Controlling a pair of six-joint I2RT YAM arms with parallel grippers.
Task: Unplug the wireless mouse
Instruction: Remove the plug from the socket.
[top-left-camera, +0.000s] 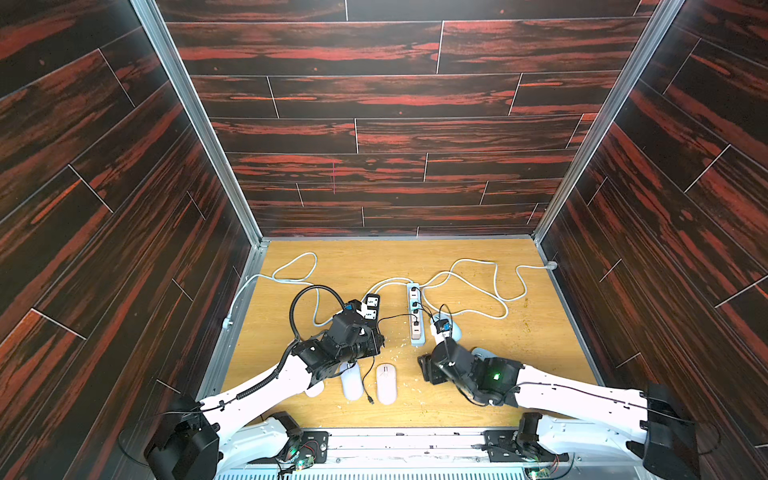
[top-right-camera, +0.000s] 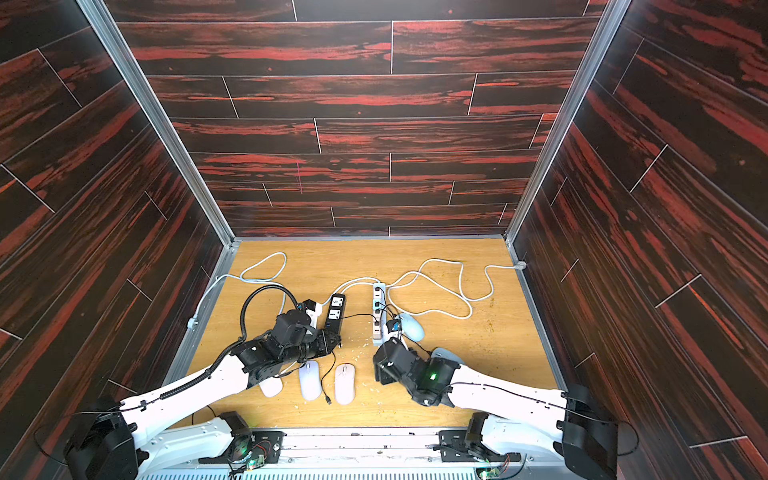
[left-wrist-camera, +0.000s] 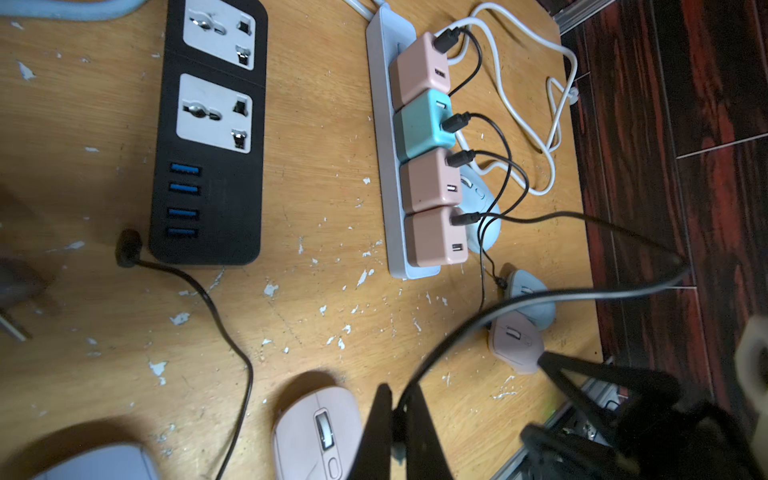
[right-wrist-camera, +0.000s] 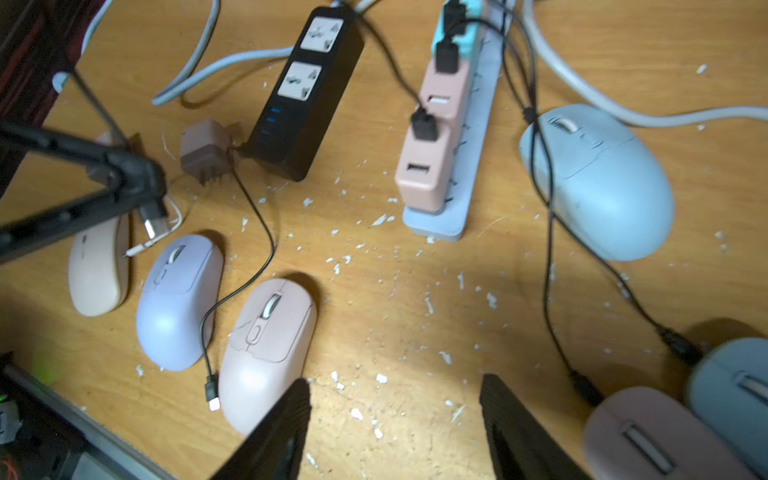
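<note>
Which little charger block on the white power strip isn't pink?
The teal charger block, wedged between pink charger blocks; all three others are pink.

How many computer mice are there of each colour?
Pink mice: 2
Blue mice: 2
Purple mouse: 1
Cream mouse: 1
Total: 6

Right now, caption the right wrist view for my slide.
Open right gripper above the table, unplugged pink mouse on one side, two cabled mice on the other, power strip ahead.
</note>
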